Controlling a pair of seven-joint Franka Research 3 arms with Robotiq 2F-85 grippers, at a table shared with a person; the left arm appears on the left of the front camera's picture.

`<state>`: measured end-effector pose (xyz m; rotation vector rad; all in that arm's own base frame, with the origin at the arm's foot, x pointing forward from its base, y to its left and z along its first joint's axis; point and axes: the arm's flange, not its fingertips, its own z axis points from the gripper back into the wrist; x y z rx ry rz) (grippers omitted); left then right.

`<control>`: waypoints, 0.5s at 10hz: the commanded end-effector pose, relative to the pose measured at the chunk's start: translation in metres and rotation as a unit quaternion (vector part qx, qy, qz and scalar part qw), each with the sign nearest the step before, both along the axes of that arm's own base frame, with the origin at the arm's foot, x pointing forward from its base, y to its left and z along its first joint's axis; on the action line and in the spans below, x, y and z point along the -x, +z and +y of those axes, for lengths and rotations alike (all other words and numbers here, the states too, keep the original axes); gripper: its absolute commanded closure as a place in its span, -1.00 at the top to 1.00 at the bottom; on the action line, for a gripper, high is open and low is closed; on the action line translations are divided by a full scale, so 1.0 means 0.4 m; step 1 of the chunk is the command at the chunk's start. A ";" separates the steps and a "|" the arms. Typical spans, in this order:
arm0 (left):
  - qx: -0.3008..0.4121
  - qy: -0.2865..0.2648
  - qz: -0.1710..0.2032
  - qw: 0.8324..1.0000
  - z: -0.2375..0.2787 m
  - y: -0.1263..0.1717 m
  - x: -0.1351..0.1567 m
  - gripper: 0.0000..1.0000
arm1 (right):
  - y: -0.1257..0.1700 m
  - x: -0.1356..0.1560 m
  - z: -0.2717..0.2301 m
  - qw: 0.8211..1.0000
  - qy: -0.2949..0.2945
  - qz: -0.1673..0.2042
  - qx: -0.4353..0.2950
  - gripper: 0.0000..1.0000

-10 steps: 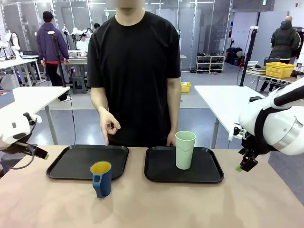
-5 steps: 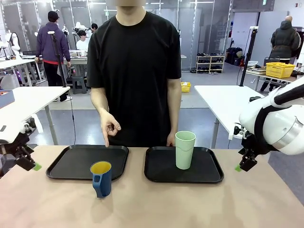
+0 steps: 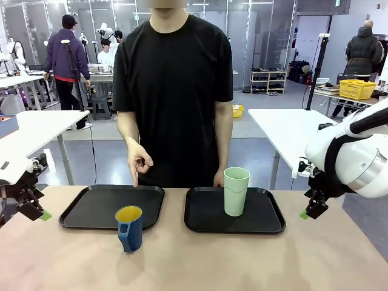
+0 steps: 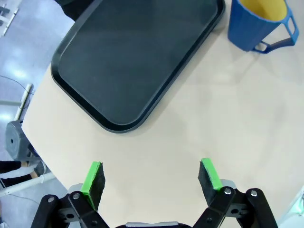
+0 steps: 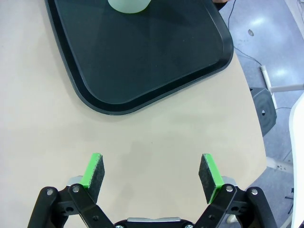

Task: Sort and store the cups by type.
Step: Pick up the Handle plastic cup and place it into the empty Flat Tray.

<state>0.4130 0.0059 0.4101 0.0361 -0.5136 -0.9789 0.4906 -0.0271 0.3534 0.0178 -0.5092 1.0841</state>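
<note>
Front view: fixed at the robot's edge of the table (image 3: 242, 260), facing across it to the person (image 3: 173, 91) standing opposite.
Left wrist view: close above the table, looking down on the left tray (image 4: 137, 61) and blue cup (image 4: 256, 23).
Right wrist view: close, looking down on the right tray (image 5: 142, 71) and the green cup's (image 5: 128, 4) base.
Shared: the front view also takes in both trays and both cups.

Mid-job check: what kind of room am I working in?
Probably a robotics lab or workshop hall: several white worktables, glass partition walls and a yellow storage crate behind the person.
</note>
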 end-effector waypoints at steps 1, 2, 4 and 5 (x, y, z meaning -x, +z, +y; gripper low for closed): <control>-0.005 -0.007 0.000 1.000 0.000 -0.003 -0.001 1.00 | 0.003 -0.008 -0.001 1.000 0.002 -0.001 -0.009 1.00; -0.046 -0.072 0.003 0.996 -0.025 -0.014 -0.041 1.00 | 0.003 -0.008 -0.001 1.000 0.002 -0.001 -0.009 1.00; -0.051 -0.196 0.015 0.979 -0.061 -0.026 -0.081 1.00 | 0.003 -0.008 -0.001 1.000 0.002 -0.001 -0.009 1.00; -0.044 -0.239 0.025 0.970 -0.074 -0.037 -0.092 1.00 | 0.003 -0.008 -0.001 1.000 0.002 -0.001 -0.009 1.00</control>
